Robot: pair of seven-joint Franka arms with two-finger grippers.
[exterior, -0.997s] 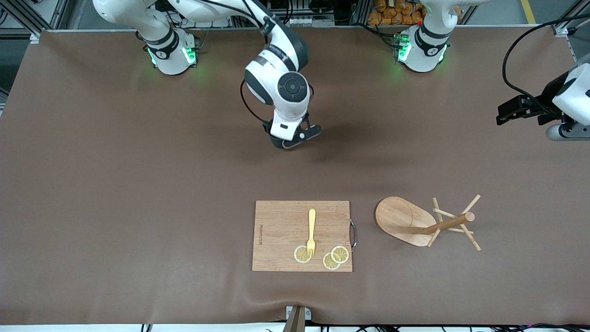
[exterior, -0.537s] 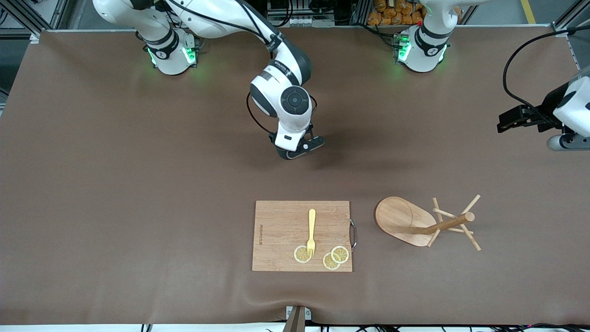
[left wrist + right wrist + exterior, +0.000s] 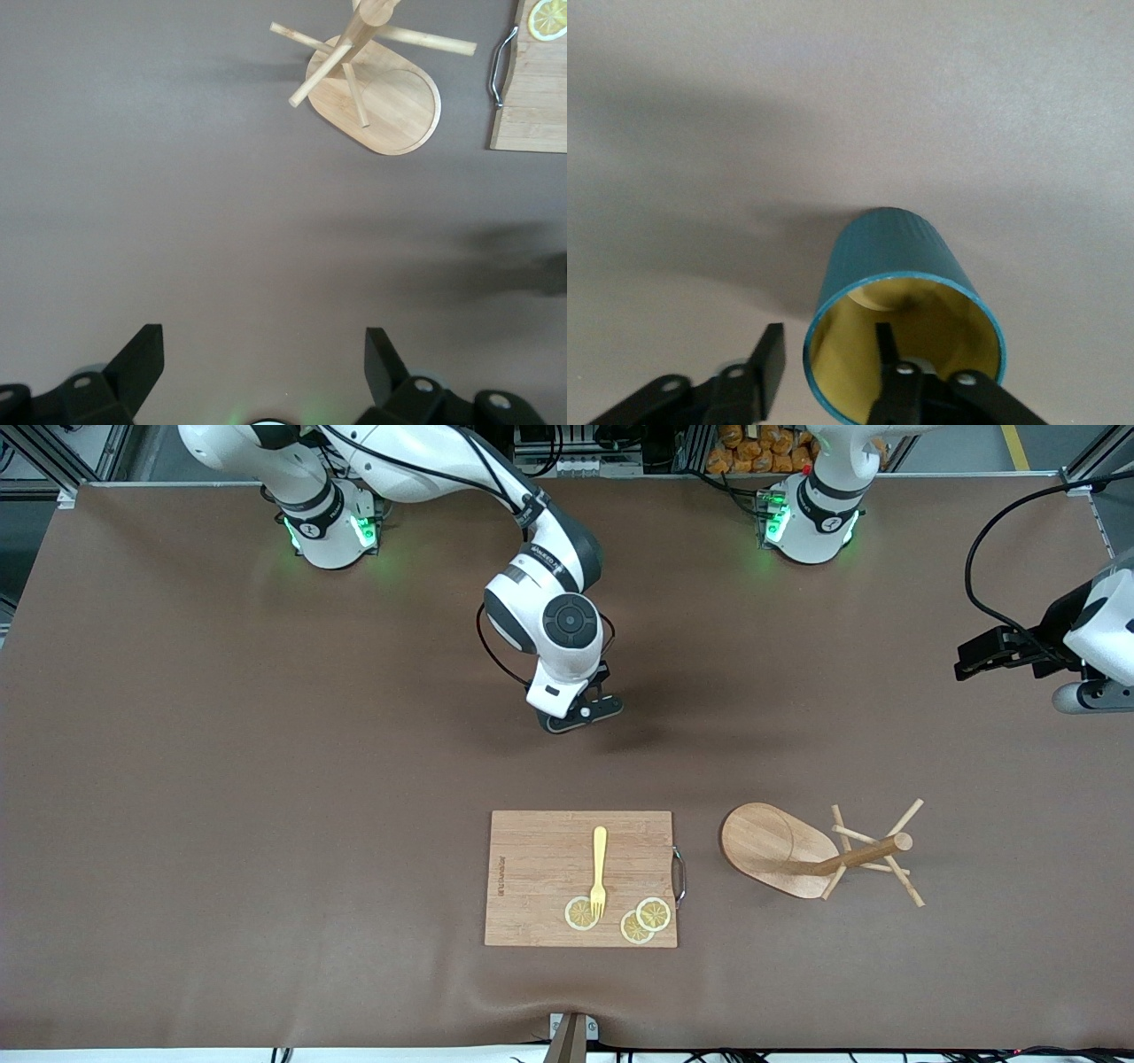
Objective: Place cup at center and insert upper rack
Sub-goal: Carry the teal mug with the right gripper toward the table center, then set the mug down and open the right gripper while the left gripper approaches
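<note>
The teal cup (image 3: 897,252) with its yellow inside stands upright on the brown table, under my right gripper (image 3: 828,332); in the front view it is hidden beneath that gripper (image 3: 580,713). The right gripper is open and straddles the rim: one finger is inside the cup, the other is outside with a gap to the wall. The upper rack (image 3: 797,856), a light wooden mug tree, stands upright toward the left arm's end of the table, also seen as the rack (image 3: 381,88) in the left wrist view. My left gripper (image 3: 263,335) hangs open and empty over bare table, shown as the left gripper (image 3: 966,657) at that end.
A wooden cutting board (image 3: 532,850) lies beside the rack, nearer to the front camera than the cup. On it are a yellow fork (image 3: 599,864) and lemon slices (image 3: 580,913). The board's metal handle (image 3: 498,62) faces the rack.
My right arm has come down and moved a little toward the cutting board. The left arm has barely shifted. The rack and the board are as before.
</note>
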